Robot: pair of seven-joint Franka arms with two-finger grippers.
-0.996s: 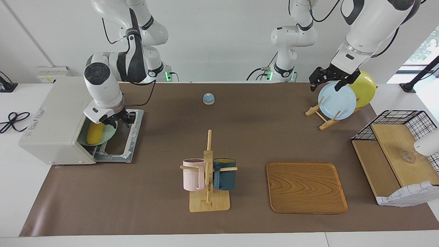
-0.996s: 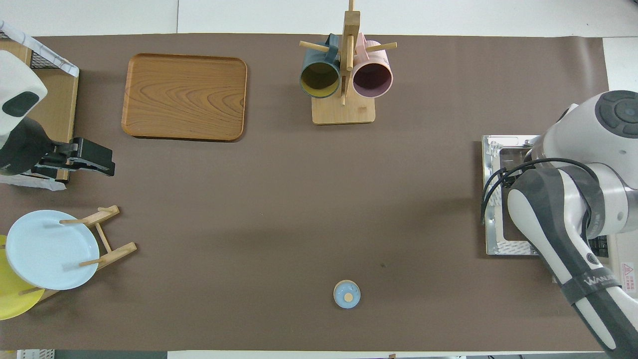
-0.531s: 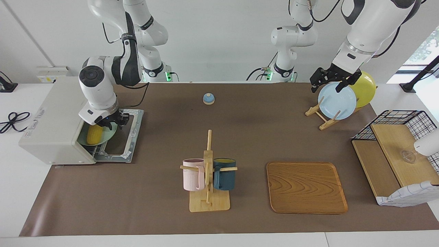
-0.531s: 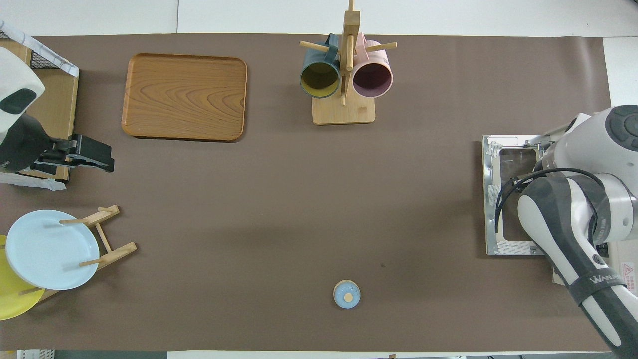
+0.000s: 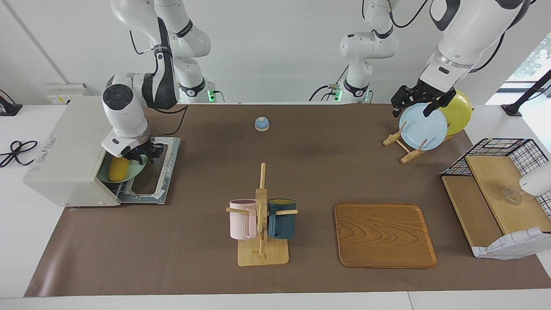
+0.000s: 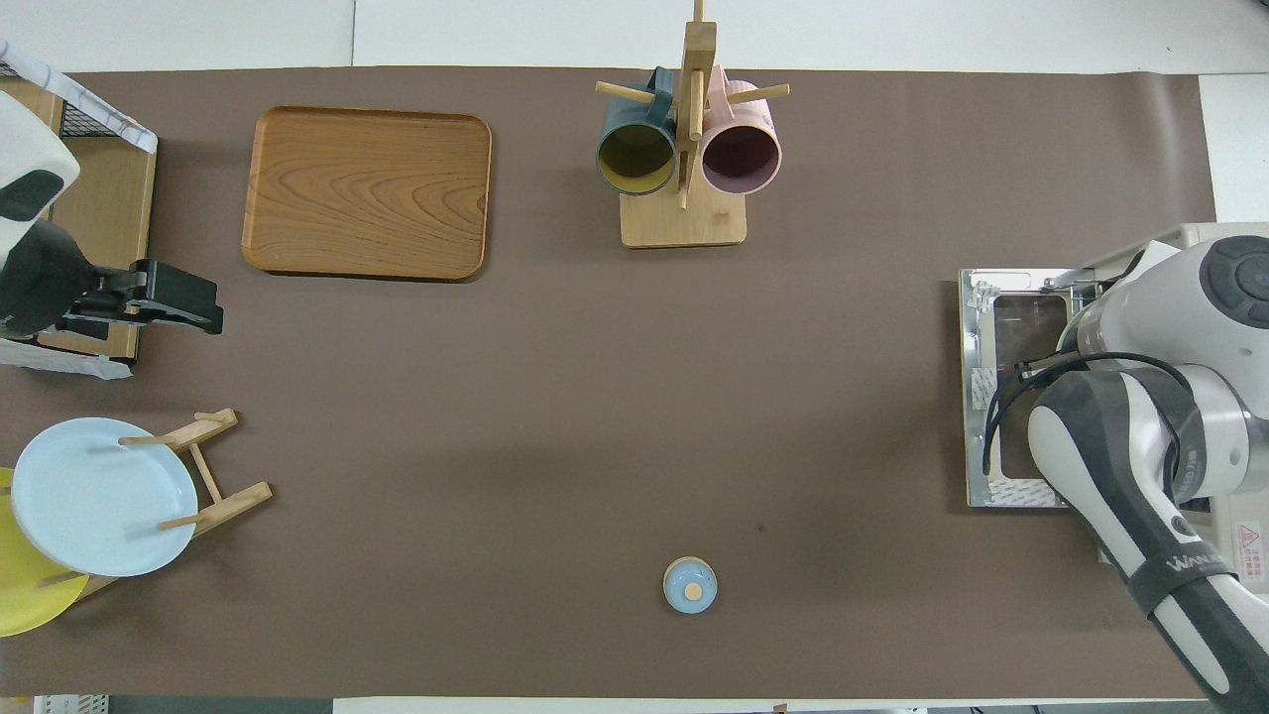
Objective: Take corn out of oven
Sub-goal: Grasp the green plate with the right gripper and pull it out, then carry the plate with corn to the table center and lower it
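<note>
The off-white oven (image 5: 64,155) stands at the right arm's end of the table, its door (image 5: 165,165) folded flat onto the mat. Inside it, a yellow corn (image 5: 117,170) lies on a pale green plate (image 5: 134,171) on the wire rack. My right gripper (image 5: 140,156) hangs low at the oven's mouth, just over the plate and the corn's nearer end. The overhead view shows only the oven door (image 6: 1011,397); the right arm covers the corn. My left gripper (image 5: 413,103) is open and empty above the plate rack, also seen as the left gripper (image 6: 178,302).
A mug rack (image 5: 261,215) with a pink and a dark blue mug stands mid-table, beside a wooden tray (image 5: 384,234). A blue plate (image 5: 422,127) and a yellow plate (image 5: 458,112) lean in a wooden stand. A small blue bell (image 5: 261,124) and a wire shelf (image 5: 499,193) are also here.
My right gripper has pushed deeper into the oven's mouth over the corn, and its wrist has swung toward the oven. The left gripper has drifted slightly and stays open.
</note>
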